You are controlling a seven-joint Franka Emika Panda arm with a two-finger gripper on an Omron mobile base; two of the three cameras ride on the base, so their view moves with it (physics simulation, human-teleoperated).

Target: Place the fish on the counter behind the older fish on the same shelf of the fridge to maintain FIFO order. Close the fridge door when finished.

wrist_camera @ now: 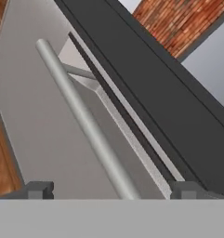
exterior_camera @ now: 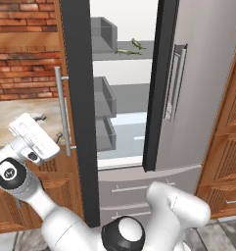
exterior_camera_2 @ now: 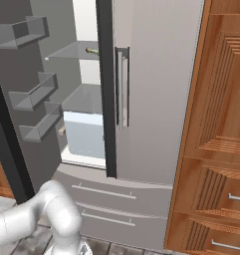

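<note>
Short of the open left door's silver handle (wrist_camera: 88,123), the end effector (wrist_camera: 111,189) has its fingers apart, not yet around the bar. Beyond it the fridge (exterior_camera: 202,88) stands open, and two fish (exterior_camera: 130,47) lie together on its upper shelf (exterior_camera: 122,56). The counter (exterior_camera: 16,115) lies left of the door.

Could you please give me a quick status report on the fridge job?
Pincer open, near the open left door's handle. Two fish on the upper shelf. Left door not yet closed.
</note>
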